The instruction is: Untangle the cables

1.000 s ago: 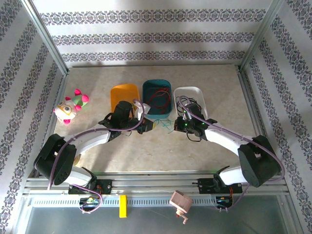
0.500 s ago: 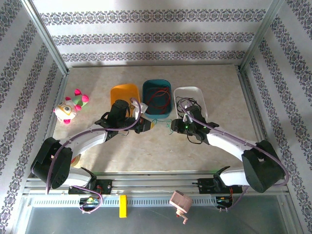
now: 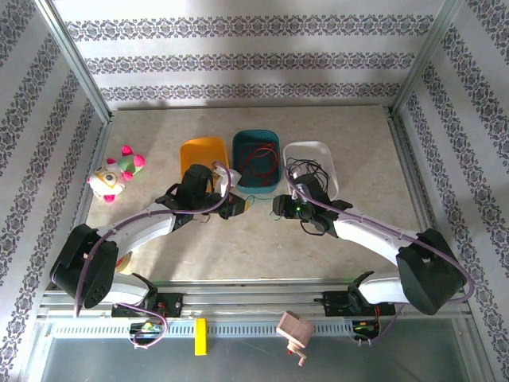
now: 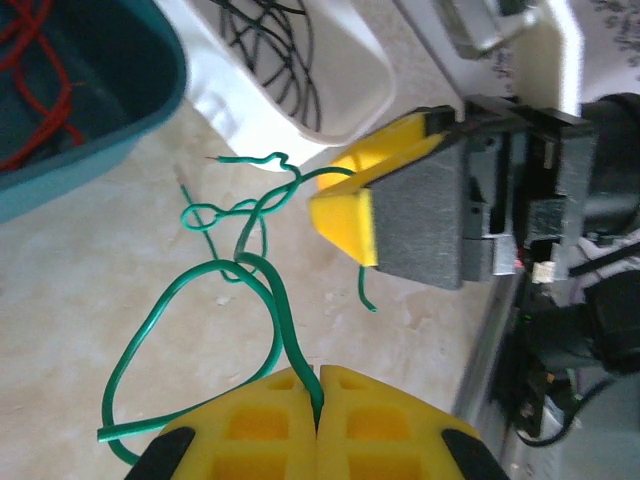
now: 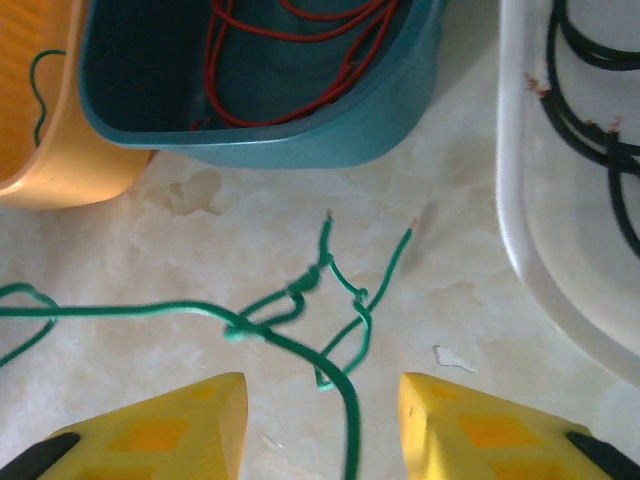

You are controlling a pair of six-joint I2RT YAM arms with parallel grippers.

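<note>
One change matters: your right claw has spread above the green cable on the counter, while your left claw stays pinching it, knot still tied.

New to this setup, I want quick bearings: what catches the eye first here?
A knot of green cables lies on the table before the teal tray; the left gripper pinches one strand, and the right gripper stands open over it. Red cables sit in the teal tray, black cables in the white tray beside it.
</note>
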